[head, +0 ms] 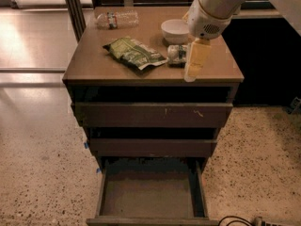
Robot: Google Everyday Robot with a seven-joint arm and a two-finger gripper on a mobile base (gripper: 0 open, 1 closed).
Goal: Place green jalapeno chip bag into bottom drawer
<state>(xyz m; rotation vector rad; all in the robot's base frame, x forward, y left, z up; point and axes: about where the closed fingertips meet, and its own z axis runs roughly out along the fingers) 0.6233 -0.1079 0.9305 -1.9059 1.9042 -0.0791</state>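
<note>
The robot's gripper [190, 76] hung pointing down over the front right part of the cabinet top [89, 67]. Whether it was open or closed could not be told. The green jalapeno chip bag [135, 54] lay flat on the top, to the gripper's left and apart from it. A drink can lay on its side just beside the gripper, between it and the bag. A white bowl [174, 30] stood behind, and a water bottle [117, 19] lay farther back left. The bottom drawer [148, 197] stood pulled open, well below the gripper.
</note>
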